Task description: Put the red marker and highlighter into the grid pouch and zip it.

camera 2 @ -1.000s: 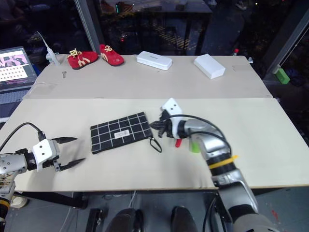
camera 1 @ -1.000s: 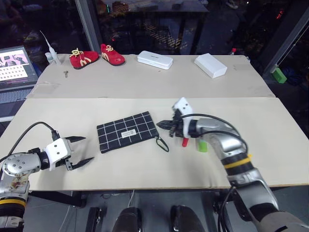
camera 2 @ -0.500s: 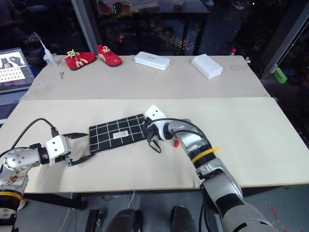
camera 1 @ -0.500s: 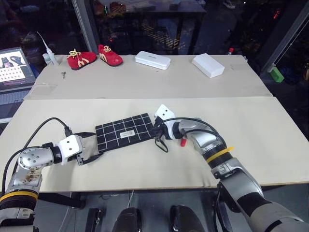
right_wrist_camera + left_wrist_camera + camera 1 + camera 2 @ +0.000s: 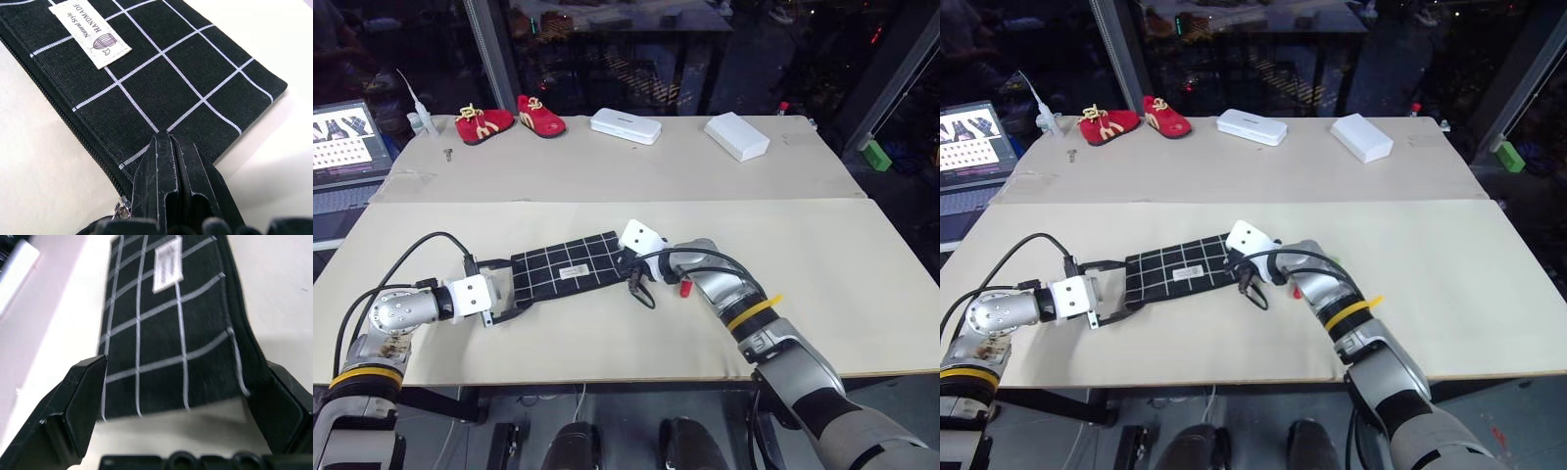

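The right gripper [image 5: 168,147], fingers pressed together, rests on the zipper end of the grid pouch [image 5: 570,270], the left gripper [image 5: 501,291] straddles its opposite end spread wide, and the red marker [image 5: 686,288] lies just beyond the right wrist.

A: Both arms [image 5: 744,294] are silver-grey metal, black cables looping along them, white housings at the wrists.

B: And a yellow band [image 5: 753,310] on the right forearm; black, pointed fingers [image 5: 73,406] on each claw.
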### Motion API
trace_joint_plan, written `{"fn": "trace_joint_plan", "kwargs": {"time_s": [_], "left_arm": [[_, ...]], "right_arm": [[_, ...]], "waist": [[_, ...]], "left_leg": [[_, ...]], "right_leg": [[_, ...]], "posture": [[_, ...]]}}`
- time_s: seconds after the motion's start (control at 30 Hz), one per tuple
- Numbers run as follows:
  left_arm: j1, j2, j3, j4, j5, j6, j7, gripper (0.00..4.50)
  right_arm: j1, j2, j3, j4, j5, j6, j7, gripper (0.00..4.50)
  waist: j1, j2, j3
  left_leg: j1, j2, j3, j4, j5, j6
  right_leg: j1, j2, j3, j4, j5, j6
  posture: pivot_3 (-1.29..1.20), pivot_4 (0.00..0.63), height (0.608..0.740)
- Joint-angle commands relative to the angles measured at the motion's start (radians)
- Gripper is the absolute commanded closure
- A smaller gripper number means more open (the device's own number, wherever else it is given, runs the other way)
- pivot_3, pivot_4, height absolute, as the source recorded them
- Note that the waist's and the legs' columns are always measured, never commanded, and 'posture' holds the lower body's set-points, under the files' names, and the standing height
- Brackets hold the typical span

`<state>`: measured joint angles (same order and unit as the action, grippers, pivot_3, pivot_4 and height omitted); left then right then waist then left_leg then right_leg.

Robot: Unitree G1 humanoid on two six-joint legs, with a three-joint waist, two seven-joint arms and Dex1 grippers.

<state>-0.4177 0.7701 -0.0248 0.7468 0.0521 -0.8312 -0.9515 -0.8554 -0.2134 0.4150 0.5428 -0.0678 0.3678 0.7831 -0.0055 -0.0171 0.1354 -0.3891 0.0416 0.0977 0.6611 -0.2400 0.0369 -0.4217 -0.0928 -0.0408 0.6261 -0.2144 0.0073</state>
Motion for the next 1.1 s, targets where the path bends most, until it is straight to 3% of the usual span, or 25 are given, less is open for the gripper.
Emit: {"fn": "trace_joint_plan", "kwargs": {"time_s": [0.03, 0.27, 0.37, 0.7, 0.77, 0.8, 0.93, 1.1], "left_arm": [[-0.032, -0.033, -0.040, 0.071, 0.064, -0.098, 0.068, 0.00], [-0.073, -0.040, -0.082, 0.154, 0.121, -0.190, 0.145, 0.00], [-0.094, -0.035, -0.089, 0.177, 0.118, -0.226, 0.163, 0.70], [-0.102, -0.047, -0.121, 0.178, 0.028, -0.247, 0.078, 4.41], [-0.095, -0.051, -0.123, 0.166, 0.009, -0.234, 0.059, 4.49], [-0.089, -0.053, -0.124, 0.158, -0.002, -0.221, 0.047, 4.50], [-0.065, -0.063, -0.112, 0.117, -0.053, -0.136, 0.013, 4.50], [-0.014, -0.078, -0.052, 0.034, -0.138, -0.006, 0.028, 4.50]], "right_arm": [[-0.005, -0.006, -0.010, 0.028, -0.024, -0.002, -0.003, 4.41], [-0.002, -0.010, -0.020, 0.036, -0.022, 0.001, -0.005, 4.41], [-0.002, -0.012, -0.024, 0.041, -0.021, 0.001, -0.003, 4.50], [-0.004, -0.006, -0.036, 0.055, -0.023, -0.014, -0.003, 4.50], [-0.002, -0.001, -0.055, 0.046, -0.002, -0.012, 0.003, 4.50], [0.000, 0.001, -0.067, 0.037, 0.014, -0.008, 0.013, 3.91], [-0.005, 0.006, -0.125, -0.021, 0.087, 0.043, 0.068, 2.80], [-0.028, -0.035, -0.233, -0.191, 0.218, 0.190, 0.137, 1.08]], "waist": [[0.000, 0.000, 0.000], [0.001, 0.000, 0.000], [0.003, 0.000, 0.000], [-0.001, 0.000, 0.000], [-0.004, 0.000, 0.000], [-0.005, 0.000, 0.000], [-0.007, 0.000, 0.000], [-0.009, 0.000, 0.000]], "left_leg": [[0.000, 0.000, 0.000, 0.000, 0.000, 0.000], [-0.001, 0.000, 0.001, 0.000, 0.000, 0.000], [0.000, 0.000, 0.001, 0.000, 0.000, 0.000], [-0.002, 0.000, 0.001, 0.000, 0.000, 0.000], [-0.002, 0.000, 0.001, 0.000, 0.000, 0.000], [-0.002, 0.001, 0.001, 0.000, 0.000, 0.000], [-0.003, 0.001, 0.000, 0.000, 0.000, 0.000], [-0.006, 0.001, -0.004, 0.000, 0.000, 0.000]], "right_leg": [[0.000, 0.000, 0.000, 0.000, 0.000, 0.000], [0.000, 0.000, 0.000, 0.000, 0.000, 0.000], [0.000, 0.000, 0.000, 0.000, 0.000, 0.000], [-0.002, 0.000, 0.000, -0.001, 0.000, 0.000], [-0.002, 0.000, 0.000, -0.001, 0.000, 0.000], [-0.002, 0.000, 0.000, -0.001, 0.000, 0.000], [-0.002, 0.000, 0.000, -0.001, 0.000, 0.000], [-0.004, 0.000, 0.000, 0.000, 0.000, 0.000]], "posture": [[0.00, 0.150, 0.740], [0.00, 0.150, 0.740], [0.00, 0.150, 0.740], [0.00, 0.150, 0.740], [0.00, 0.150, 0.740], [0.00, 0.150, 0.740], [0.00, 0.150, 0.740], [0.00, 0.150, 0.740]]}}
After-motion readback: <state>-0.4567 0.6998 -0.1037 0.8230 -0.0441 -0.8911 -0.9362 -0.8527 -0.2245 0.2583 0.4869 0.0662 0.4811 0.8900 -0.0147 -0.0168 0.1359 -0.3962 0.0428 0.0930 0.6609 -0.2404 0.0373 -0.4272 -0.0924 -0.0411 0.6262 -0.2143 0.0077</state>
